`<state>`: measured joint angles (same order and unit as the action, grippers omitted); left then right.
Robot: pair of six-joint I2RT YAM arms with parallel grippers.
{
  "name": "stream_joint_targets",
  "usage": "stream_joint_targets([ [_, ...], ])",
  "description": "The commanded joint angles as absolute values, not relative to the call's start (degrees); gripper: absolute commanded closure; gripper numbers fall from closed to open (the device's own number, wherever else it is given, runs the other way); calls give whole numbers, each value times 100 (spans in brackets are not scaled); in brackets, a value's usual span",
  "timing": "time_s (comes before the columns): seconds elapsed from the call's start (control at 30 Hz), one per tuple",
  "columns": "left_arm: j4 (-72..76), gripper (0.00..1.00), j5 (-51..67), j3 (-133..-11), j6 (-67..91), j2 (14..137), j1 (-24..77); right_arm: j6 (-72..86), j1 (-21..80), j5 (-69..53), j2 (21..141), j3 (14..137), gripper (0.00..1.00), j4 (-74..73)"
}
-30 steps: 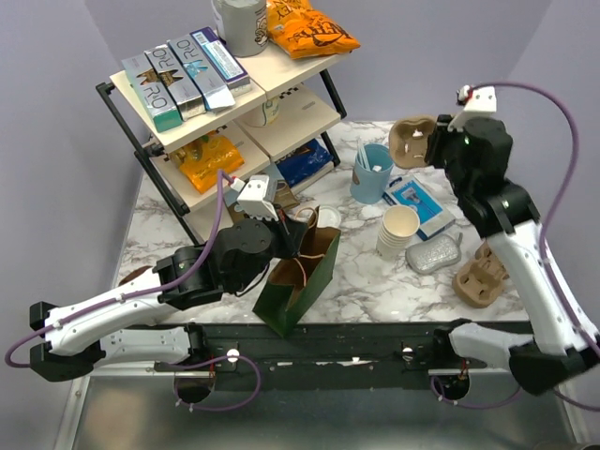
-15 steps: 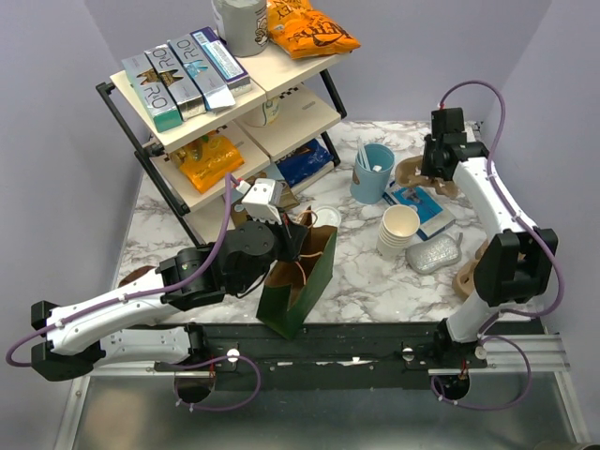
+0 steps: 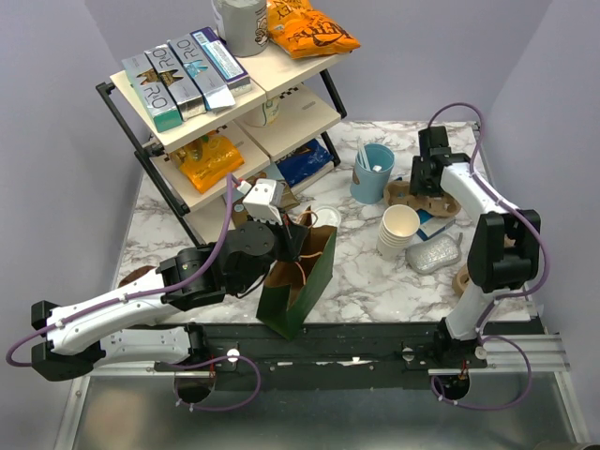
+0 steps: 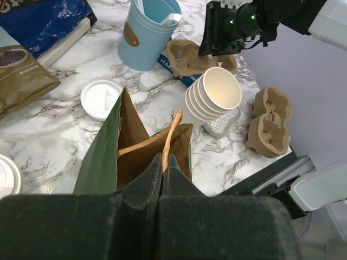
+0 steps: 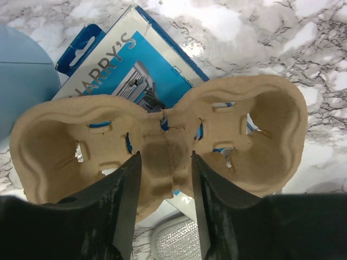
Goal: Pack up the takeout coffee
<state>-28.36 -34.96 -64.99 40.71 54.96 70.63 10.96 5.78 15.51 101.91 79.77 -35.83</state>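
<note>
My left gripper (image 4: 163, 157) is shut on the twisted paper handle (image 4: 169, 132) of an upright green paper bag (image 3: 302, 277), whose brown inside is open at the top. My right gripper (image 5: 164, 160) is opening around the middle of a brown pulp cup carrier (image 5: 260, 124). The carrier rests on a blue box, beside the light blue cup (image 3: 372, 173). A round white lid (image 4: 6, 174) is cut off at the left edge of the left wrist view. I cannot tell if it is on the lidded coffee cup, which the top view does not show.
A stack of lidless cream cups (image 3: 398, 230) stands right of the bag, with a silver pouch (image 3: 433, 253) and more pulp carriers (image 3: 472, 277) beyond it. A loose white lid (image 3: 325, 217) lies behind the bag. A blue razor box (image 5: 135, 70) lies under the carrier. A shelf rack (image 3: 187, 122) fills the back left.
My right arm has swung down and left, bringing the cup carrier from high at the back right onto the blue box. The left arm and bag have not moved.
</note>
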Motion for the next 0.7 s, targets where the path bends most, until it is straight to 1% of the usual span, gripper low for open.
stream_joint_targets([
  [0.0, -2786, 100, -3384, -6477, 4008, 5502, 7093, 1222, 527, 1511, 10056, 7954, 45, -3366],
  [0.03, -2786, 100, -3375, -6478, 4017, 5502, 7101, 1230, 527, 1520, 9968, 7972, 41, -3366],
  [0.13, -2786, 100, -3366, -6495, 4017, 5502, 7102, 1187, 536, 1512, 9459, 8042, 36, -3392],
  [0.17, -2786, 100, -3366, -6486, 4017, 5493, 7102, 1152, 536, 1468, 9292, 8051, 30, -3401],
  [0.2, -2786, 100, -3384, -6495, 4017, 5476, 7102, 1099, 536, 1285, 9081, 8068, 27, -3419],
  [0.23, -2786, 100, -3401, -6486, 4017, 5484, 7102, 1020, 545, 1118, 8688, 8068, 20, -3532],
  [0.3, -2821, 100, -3497, -6469, 4025, 5467, 7110, 967, 589, 592, 8246, 8060, 13, -3726],
  [0.33, -2830, 99, -3550, -6443, 4051, 5458, 7102, 993, 650, 493, 7766, 8007, 12, -3848],
  [0.43, -2909, 99, -3761, -6425, 4122, 5414, 7102, 1028, 1386, 544, 7008, 7744, 9, -3814],
  [0.47, -2918, 99, -3788, -6416, 4174, 5405, 7102, 1115, 1928, 615, 6648, 7708, 9, -3823],
  [0.53, -2900, 99, -3814, -6399, 4236, 5361, 7102, 1467, 2493, 484, 6347, 7534, 9, -3789],
  [0.57, -2883, 100, -3849, -6390, 4376, 5327, 7102, 1581, 3036, 396, 6233, 7410, 9, -3701],
  [0.67, -2944, 100, -4139, -6398, 4649, 5256, 7102, 1705, 3907, -586, 5749, 6823, 9, -2920],
])
